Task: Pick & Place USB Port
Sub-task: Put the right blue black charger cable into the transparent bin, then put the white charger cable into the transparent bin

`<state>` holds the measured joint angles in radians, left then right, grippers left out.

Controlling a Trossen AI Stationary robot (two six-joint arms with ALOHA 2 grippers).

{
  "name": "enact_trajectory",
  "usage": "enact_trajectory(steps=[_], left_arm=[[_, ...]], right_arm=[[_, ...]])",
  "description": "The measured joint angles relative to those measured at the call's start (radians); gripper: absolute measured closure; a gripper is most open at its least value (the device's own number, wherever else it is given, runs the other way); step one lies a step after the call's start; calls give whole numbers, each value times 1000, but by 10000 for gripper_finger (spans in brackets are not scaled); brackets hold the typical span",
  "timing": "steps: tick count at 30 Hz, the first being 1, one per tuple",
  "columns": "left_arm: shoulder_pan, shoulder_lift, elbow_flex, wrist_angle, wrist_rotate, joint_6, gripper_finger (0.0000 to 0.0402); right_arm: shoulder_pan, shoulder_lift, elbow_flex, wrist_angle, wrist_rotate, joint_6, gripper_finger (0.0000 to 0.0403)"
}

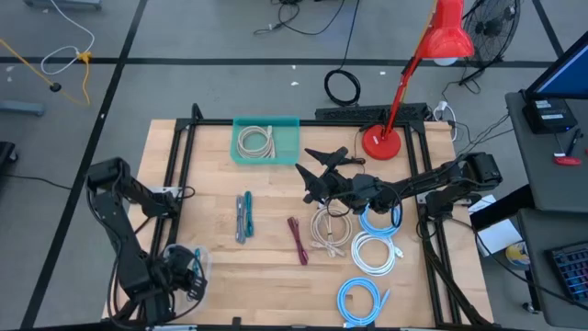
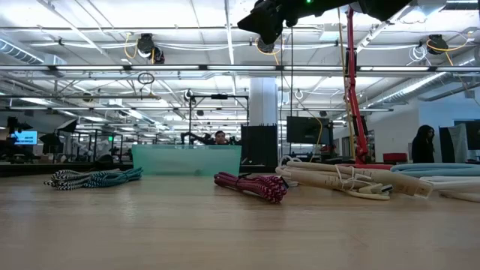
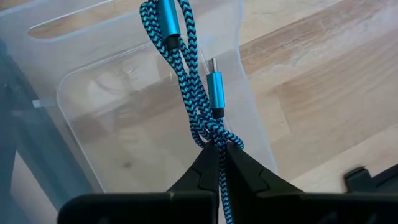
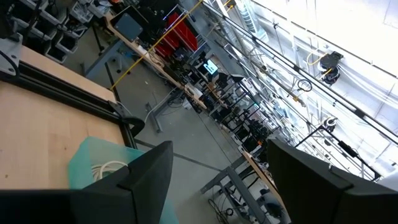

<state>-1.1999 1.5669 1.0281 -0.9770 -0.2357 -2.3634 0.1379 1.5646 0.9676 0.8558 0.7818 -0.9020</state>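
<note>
- The left gripper (image 3: 219, 163) is at the table's (image 1: 276, 267) near left corner, its fingers pressed together on a blue braided USB cable (image 3: 186, 81).
- The cable hangs from the fingertips as a folded bundle; in the left wrist view its long axis runs straight away from the gripper, and a metallic blue plug (image 3: 214, 93) lies along that same axis, its tip pointing away from the fingers.
- The bundle hangs over a clear plastic tray (image 3: 106, 124) that sits on the wood at that corner; whether the cable touches the tray floor cannot be told.
- The right gripper (image 1: 317, 175) is raised above the table's middle, toward the far edge, its fingers spread apart with nothing between them.
- A teal bin (image 1: 266, 141) at the far edge holds a coiled beige cable (image 1: 256, 142).
- On the wood lie a teal-and-grey cable bundle (image 1: 243, 218) left of centre, a maroon cable (image 1: 298, 240) at the middle, a cream cable (image 1: 329, 230) beside it, and white and blue coils (image 1: 375, 253) toward the right edge.
- A red desk lamp (image 1: 381, 142) stands at the far right corner.
</note>
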Motion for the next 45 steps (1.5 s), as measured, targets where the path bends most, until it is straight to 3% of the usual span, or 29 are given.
enact_trajectory(steps=[9,22,33,38,45], left_arm=[[1,1,-19,22,5,7,388],[7,-5,-17,21,1,7,261],[22,-124,16,105,52,-2,238],[58,-184,72,123,-73,155,238],[166,-225,78,106,-356,599,238]], right_arm=[[0,0,0,0,1,0,151],[0,0,0,0,2,0,151],[0,0,1,0,2,0,151],[0,0,1,0,4,0,151],[-4,0,1,35,100,-78,151]])
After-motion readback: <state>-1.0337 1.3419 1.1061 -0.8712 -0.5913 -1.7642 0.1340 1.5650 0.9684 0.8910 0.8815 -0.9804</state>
